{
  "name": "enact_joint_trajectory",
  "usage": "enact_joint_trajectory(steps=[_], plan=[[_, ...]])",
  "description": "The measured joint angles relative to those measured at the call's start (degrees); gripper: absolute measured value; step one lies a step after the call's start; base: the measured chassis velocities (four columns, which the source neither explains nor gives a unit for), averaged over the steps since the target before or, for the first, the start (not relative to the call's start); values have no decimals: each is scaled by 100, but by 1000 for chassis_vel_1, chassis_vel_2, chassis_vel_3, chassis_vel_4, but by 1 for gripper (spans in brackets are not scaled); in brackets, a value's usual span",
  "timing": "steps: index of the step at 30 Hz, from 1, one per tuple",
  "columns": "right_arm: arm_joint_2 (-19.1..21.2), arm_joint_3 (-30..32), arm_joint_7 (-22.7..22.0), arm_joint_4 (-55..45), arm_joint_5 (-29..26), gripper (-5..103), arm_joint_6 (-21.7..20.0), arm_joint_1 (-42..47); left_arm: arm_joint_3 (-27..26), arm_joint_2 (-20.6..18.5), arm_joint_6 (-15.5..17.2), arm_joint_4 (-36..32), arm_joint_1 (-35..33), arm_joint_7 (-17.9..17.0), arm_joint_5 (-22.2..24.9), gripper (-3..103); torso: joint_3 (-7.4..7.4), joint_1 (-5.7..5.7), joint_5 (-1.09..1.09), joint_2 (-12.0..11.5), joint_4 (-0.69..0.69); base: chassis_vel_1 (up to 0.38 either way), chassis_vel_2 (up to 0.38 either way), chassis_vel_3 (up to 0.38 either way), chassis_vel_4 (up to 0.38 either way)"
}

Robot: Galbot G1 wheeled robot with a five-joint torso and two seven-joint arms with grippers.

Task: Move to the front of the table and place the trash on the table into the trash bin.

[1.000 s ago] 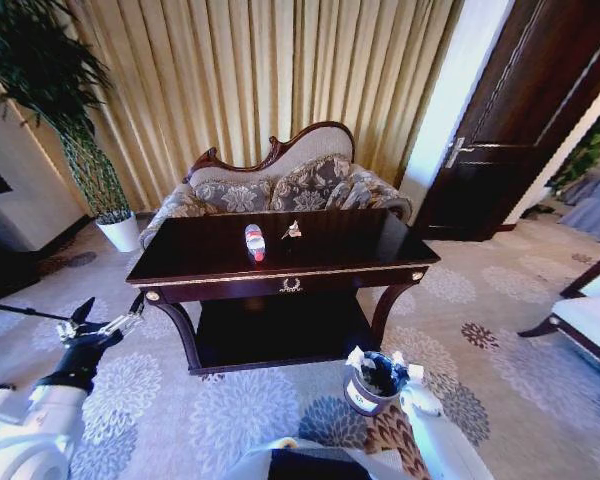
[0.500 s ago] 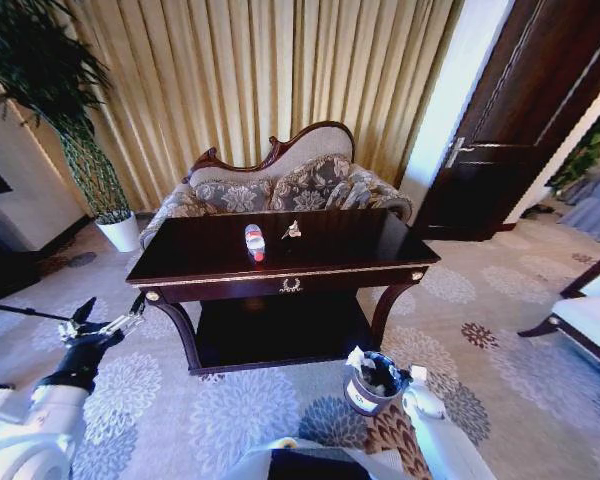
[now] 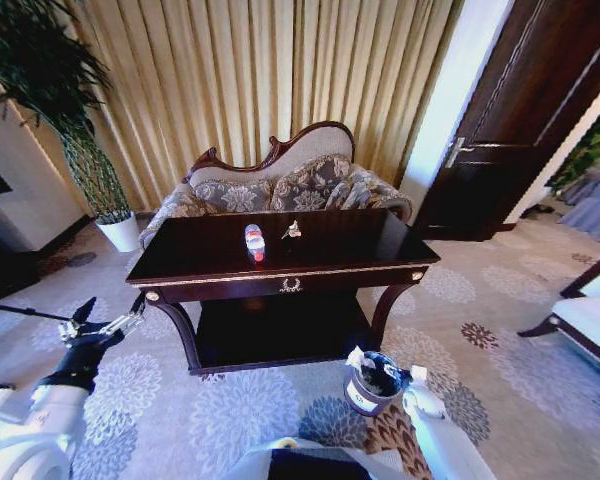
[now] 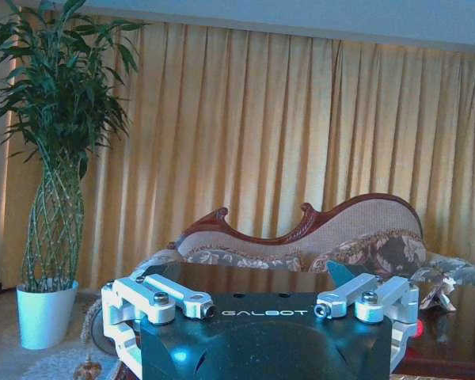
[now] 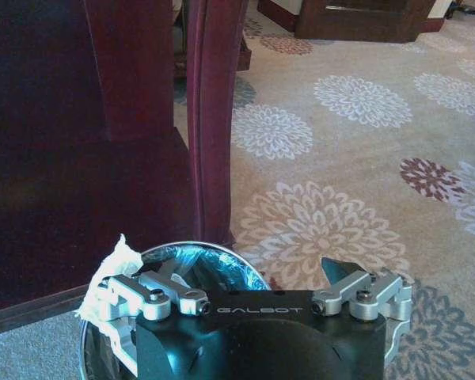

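Right gripper [image 5: 253,273] hangs right over the trash bin [image 3: 372,383] at about 5 o'clock of the table [image 3: 280,262], fingers spread, a white paper wad [image 5: 113,265] at the rim. Plastic bottle [image 3: 254,242] and wrapper [image 3: 292,230] sit mid-tabletop. Left gripper [image 3: 105,322] waits at 8 o'clock, fingers spread.

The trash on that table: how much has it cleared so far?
Partly done. The right gripper, open, hangs over the trash bin, a white paper wad at its rim. The bottle and small wrapper remain on the table. The left gripper waits, open.
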State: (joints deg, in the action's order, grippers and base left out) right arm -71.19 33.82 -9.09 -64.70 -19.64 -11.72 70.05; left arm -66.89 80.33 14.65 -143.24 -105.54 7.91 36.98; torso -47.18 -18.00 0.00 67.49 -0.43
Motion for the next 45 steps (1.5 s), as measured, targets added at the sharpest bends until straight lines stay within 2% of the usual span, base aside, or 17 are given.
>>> enact_joint_trajectory(steps=[8,9,10,11,13,14,15,18,21,24,25,29,38,45], plan=[[1,-1,-3,-4,-3,100,0,1,0,0,0,0,0,0,0,100,0,0,0,0,0,0,0,0,0],[6,8,9,-14,-68,100,8,10,1,0,0,0,1,1,0,100,0,0,2,0,1,0,0,0,0],[74,116,157,-176,-514,100,71,106,11,0,0,0,7,2,5,100,-1,0,14,-1,5,0,0,0,0],[74,116,157,-176,-514,100,71,106,11,0,0,0,7,2,5,100,-1,0,14,-1,5,0,0,0,0],[251,353,272,-1428,-1069,100,136,649,35,1,-2,2,15,6,12,100,0,0,-13,0,-7,0,0,0,0],[251,353,272,-1428,-1069,100,136,649,35,1,-2,2,15,6,12,100,0,0,-13,0,-7,0,0,0,0],[257,344,265,-1932,-1107,100,111,783,37,-1,-6,1,15,11,14,100,0,0,4,0,-5,0,0,0,0],[257,329,178,-2830,-1013,100,104,1020,-10,-9,-24,1,-14,11,50,100,1,1,1,1,4,0,0,0,0],[256,330,155,-3244,-974,100,120,1119,-53,-21,-47,1,-32,12,81,100,1,1,-1,1,1,0,0,0,0],[346,350,125,-4234,-927,100,139,1318,-106,-30,-106,3,-70,28,120,100,0,0,0,1,0,0,0,0,0],[346,350,125,-4234,-927,100,139,1318,-106,-30,-106,3,-70,28,120,100,0,0,0,1,0,0,0,0,0],[557,353,22,-5252,-943,100,131,1510,-114,-33,-122,32,-83,37,133,100,1,1,-1,1,0,0,0,0,0],[822,352,-2,-6416,-970,100,4,1841,-107,-47,-122,48,-63,39,136,100,0,1,0,1,0,0,0,0,0],[889,348,-2,-6779,-1038,100,-206,1915,-95,-47,-118,37,-50,41,126,100,1,1,0,0,0,0,0,0,0]])
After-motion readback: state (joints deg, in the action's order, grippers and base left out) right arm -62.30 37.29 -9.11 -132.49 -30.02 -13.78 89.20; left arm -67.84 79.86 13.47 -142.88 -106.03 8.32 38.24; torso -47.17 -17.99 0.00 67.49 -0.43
